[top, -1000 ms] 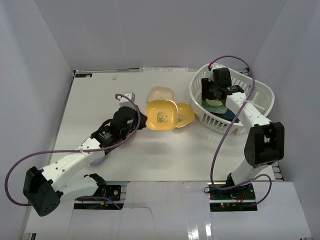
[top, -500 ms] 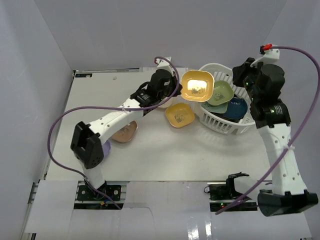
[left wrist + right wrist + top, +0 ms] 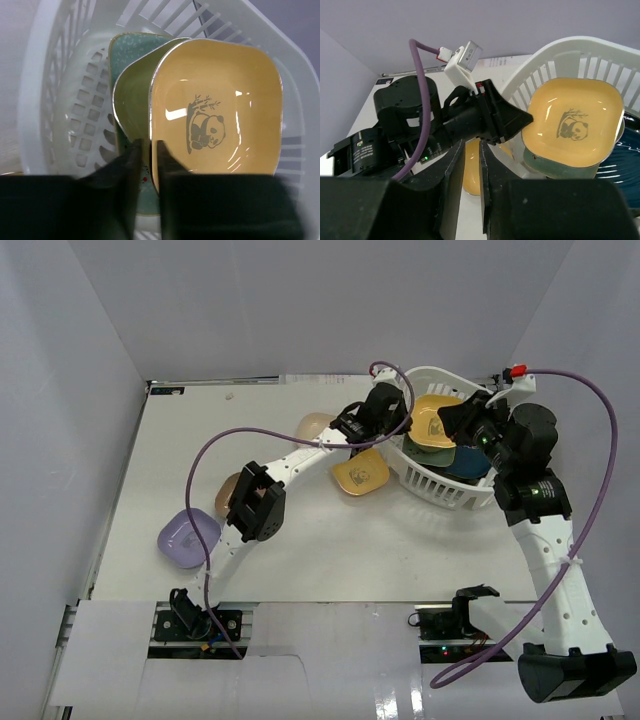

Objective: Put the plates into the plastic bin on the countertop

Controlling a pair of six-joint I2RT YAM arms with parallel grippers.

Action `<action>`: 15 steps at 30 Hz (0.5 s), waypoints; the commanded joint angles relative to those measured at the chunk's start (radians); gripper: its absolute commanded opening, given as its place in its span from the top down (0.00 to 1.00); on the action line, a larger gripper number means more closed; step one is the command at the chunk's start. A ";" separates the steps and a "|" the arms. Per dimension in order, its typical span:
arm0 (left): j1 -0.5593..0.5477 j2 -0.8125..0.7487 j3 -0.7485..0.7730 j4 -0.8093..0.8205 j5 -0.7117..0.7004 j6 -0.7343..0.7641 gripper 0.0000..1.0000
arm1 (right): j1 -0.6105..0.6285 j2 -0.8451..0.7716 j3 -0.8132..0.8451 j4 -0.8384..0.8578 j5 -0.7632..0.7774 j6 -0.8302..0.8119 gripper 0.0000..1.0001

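The yellow panda plate [image 3: 435, 420] [image 3: 220, 110] [image 3: 575, 127] lies in the white plastic bin [image 3: 440, 490] [image 3: 50, 100]. It rests on a green plate [image 3: 132, 100] and a teal tray [image 3: 130, 50], with a dark blue plate [image 3: 475, 462] beside them. My left gripper [image 3: 405, 430] [image 3: 147, 152] reaches over the bin's left rim, just opening around that yellow plate's near edge. My right gripper [image 3: 455, 420] [image 3: 472, 160] hovers above the bin pointing left, jaws almost together with nothing in them. A second yellow plate [image 3: 360, 473], a beige one [image 3: 315, 425], a brown one [image 3: 228, 495] and a lavender one [image 3: 188, 537] lie on the countertop [image 3: 300, 560].
White walls close the countertop at the left, back and right. The left arm stretches diagonally across the middle of the table, over the beige plate. The right arm's purple cable [image 3: 590, 470] loops out to the right of the bin.
The left arm has carried the yellow panda plate from above the bin's left rim down onto the plates inside. The right gripper has risen over the bin.
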 commanded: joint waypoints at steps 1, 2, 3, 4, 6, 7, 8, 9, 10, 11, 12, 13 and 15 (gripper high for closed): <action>-0.006 -0.001 0.098 -0.006 0.019 -0.027 0.60 | 0.004 -0.048 -0.014 0.066 -0.045 0.010 0.76; -0.006 -0.003 0.097 -0.006 0.014 -0.026 0.46 | 0.004 -0.052 -0.015 0.066 -0.052 0.009 0.75; -0.005 -0.010 0.094 -0.007 0.000 -0.015 0.35 | 0.004 -0.049 -0.017 0.063 -0.058 0.007 0.74; -0.003 -0.021 0.091 -0.006 -0.004 -0.008 0.20 | 0.004 -0.048 -0.018 0.064 -0.067 0.007 0.73; 0.006 -0.075 0.075 -0.007 -0.011 0.034 0.13 | 0.006 -0.045 -0.041 0.079 -0.101 0.015 0.71; 0.011 -0.102 0.059 -0.009 -0.027 0.051 0.12 | 0.007 -0.042 -0.049 0.101 -0.116 0.021 0.70; 0.014 -0.136 0.031 -0.012 -0.041 0.071 0.11 | 0.012 -0.038 -0.055 0.104 -0.145 0.022 0.70; 0.023 -0.221 -0.056 -0.011 -0.059 0.107 0.11 | 0.019 -0.021 -0.058 0.104 -0.159 0.013 0.68; 0.029 -0.272 -0.113 -0.011 -0.098 0.123 0.11 | 0.029 -0.010 -0.060 0.107 -0.172 0.003 0.67; 0.035 -0.329 -0.177 -0.009 -0.113 0.132 0.11 | 0.062 0.000 -0.060 0.107 -0.187 -0.013 0.66; 0.053 -0.453 -0.333 -0.003 -0.124 0.144 0.11 | 0.090 0.029 -0.054 0.101 -0.189 -0.030 0.63; 0.066 -0.518 -0.419 0.003 -0.145 0.150 0.11 | 0.116 0.051 -0.046 0.078 -0.172 -0.063 0.63; 0.097 -0.716 -0.681 0.012 -0.161 0.149 0.13 | 0.237 0.112 -0.031 0.066 -0.135 -0.103 0.60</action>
